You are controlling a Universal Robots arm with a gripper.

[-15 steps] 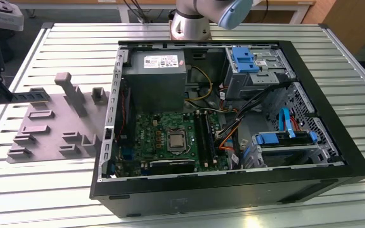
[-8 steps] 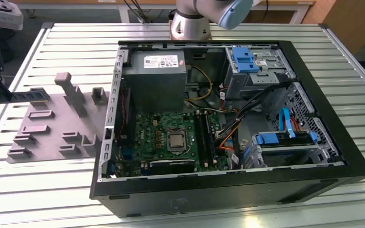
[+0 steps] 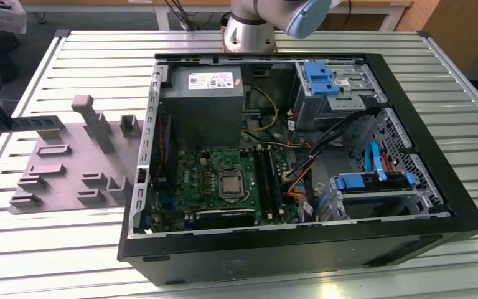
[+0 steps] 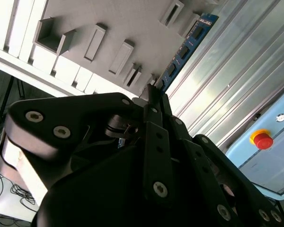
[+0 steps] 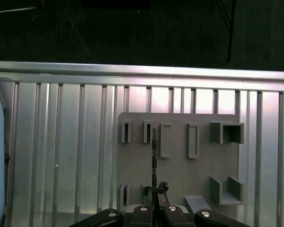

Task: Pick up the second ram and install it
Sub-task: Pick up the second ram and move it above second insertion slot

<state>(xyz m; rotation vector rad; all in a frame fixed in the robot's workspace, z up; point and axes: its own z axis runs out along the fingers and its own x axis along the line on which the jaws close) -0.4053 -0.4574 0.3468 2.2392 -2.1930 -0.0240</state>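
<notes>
My gripper hangs at the exterior view's far left, above the slatted table. It is shut on one end of the second ram, a thin blue-green stick with dark chips that lies level and points toward the computer. In the second wrist view the ram runs out from between the black fingers. In the first wrist view the ram is edge-on, a thin line above the gripper and over the grey holder plate. The black memory slots lie on the green motherboard inside the open case.
The grey holder plate with upright blocks lies on the table left of the open computer case. Inside the case are a power supply, blue drive brackets and loose cables. The arm's base stands behind it.
</notes>
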